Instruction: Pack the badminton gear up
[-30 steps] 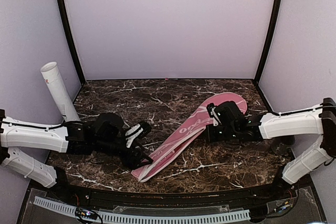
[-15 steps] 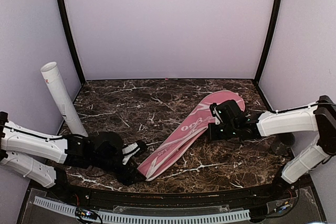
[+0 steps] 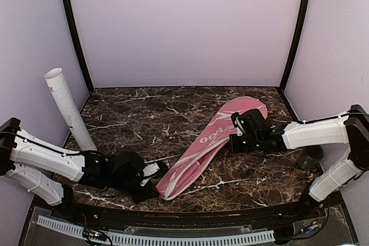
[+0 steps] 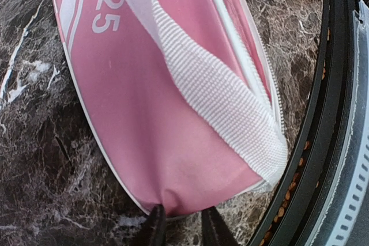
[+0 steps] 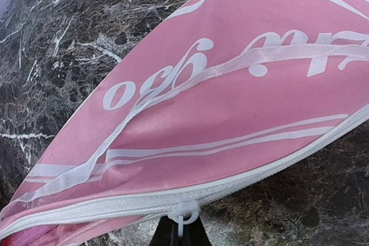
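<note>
The pink racket-shaped bag (image 3: 213,142) lies slantwise on the marble table, wide end far right, narrow end near the front edge. My left gripper (image 3: 154,178) is at the narrow end; in the left wrist view its black fingers (image 4: 154,227) are closing on the puckered pink bag (image 4: 167,108) fabric, beside a white webbing strap (image 4: 219,96). My right gripper (image 3: 233,137) is at the bag's right side edge, shut on the white zipper pull (image 5: 184,214) of the bag (image 5: 230,102). A long white tube (image 3: 67,108) leans against the left wall.
The table's black front rail (image 4: 337,113) runs close to the bag's narrow end. A perforated white strip (image 3: 155,238) lies below the front edge. A dark round object (image 3: 311,156) sits at the table's right side near the right arm.
My left gripper dropped toward the front edge and is closing on the bag's narrow end. The bag's near end swung a little to the right. The right gripper stayed shut at the zipper.
</note>
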{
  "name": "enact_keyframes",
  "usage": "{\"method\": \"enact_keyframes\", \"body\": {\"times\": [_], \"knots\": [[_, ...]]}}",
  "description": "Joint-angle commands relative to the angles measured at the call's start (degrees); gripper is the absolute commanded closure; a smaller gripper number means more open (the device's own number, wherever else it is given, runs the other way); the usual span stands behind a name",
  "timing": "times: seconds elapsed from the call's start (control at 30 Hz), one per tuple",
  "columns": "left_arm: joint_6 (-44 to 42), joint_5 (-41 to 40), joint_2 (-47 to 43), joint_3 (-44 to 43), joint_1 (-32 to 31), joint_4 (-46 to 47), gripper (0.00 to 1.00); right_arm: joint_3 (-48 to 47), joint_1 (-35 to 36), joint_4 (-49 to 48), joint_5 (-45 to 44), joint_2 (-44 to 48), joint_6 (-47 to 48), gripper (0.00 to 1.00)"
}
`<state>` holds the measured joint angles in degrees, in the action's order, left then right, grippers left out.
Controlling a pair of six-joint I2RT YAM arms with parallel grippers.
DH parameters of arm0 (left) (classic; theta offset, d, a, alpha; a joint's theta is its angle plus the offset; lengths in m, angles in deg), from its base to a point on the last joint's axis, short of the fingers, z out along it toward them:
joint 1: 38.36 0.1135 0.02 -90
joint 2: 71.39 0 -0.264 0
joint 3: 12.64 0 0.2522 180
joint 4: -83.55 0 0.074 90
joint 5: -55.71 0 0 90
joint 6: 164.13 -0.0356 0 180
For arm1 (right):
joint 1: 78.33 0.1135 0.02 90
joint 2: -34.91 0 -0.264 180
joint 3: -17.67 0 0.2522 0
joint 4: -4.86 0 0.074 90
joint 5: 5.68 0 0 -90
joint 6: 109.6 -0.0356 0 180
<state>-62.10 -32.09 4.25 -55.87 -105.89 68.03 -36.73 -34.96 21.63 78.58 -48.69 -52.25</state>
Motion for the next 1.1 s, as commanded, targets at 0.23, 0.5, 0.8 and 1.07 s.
{"method": "enact_keyframes", "body": {"times": [0.23, 0.5, 0.8, 1.07], "knots": [[-1.1, 0.2, 4.8, -2.3, -0.6, 3.5, 0.94, -2.4, 3.8, 3.1, 9.6, -1.9, 11.4, 1.0], [-0.6, 1.0, 7.1, -3.1, -0.7, 5.8, 0.97, -4.5, 14.5, 5.3, 14.1, -4.8, 11.8, 1.0], [0.8, 1.1, 9.0, -4.1, -0.8, 7.3, 0.97, -13.3, 27.3, 6.5, 19.6, -16.6, 11.8, 1.0], [3.2, 1.0, 8.5, -2.7, -0.8, 10.4, 0.97, -18.8, 32.8, 2.5, 24.1, -24.0, 9.7, 1.0]]}}
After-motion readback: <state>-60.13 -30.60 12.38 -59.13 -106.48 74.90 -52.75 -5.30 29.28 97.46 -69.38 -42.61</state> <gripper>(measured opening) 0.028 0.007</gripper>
